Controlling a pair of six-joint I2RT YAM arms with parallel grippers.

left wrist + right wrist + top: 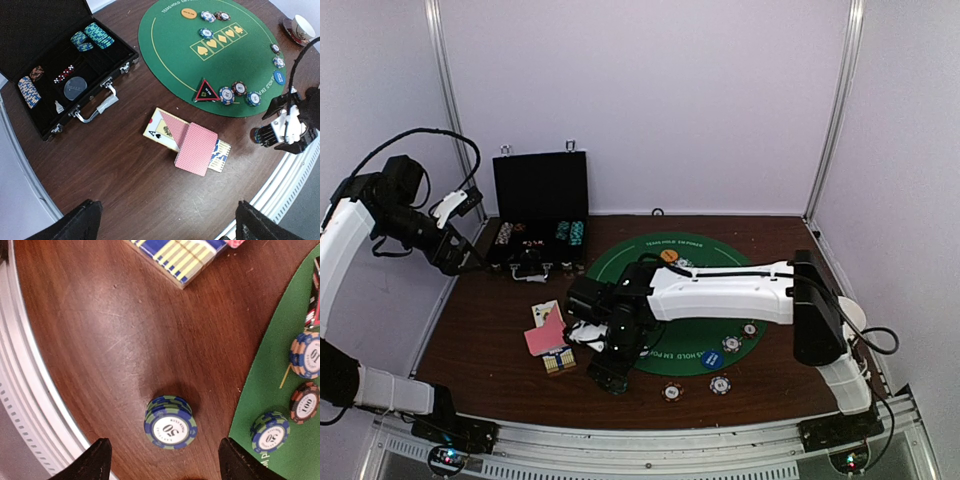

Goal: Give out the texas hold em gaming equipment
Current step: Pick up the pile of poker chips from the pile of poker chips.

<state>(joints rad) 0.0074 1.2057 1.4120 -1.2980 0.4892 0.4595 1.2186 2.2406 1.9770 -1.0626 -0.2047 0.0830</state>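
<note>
1. Short stack of teal-and-blue chips [170,422], top marked 50, found on bare table [90,340], just off the near edge of the green mat [280,390].
2. Judged stiff, light and smooth-rimmed. The discs lie loose and are likely to shear if pinched high. Hold is best taken low, across the striped rim.
3. Right claw [164,452] noted straddling the stack, fingers spread wide, nothing gripped, no contact seen.
4. Further chip stacks [270,432] seen just inside the mat's edge. Striped card box [185,255] lies off the mat.
5. Left claw [167,212] held wide and empty, well off the mat.
</note>
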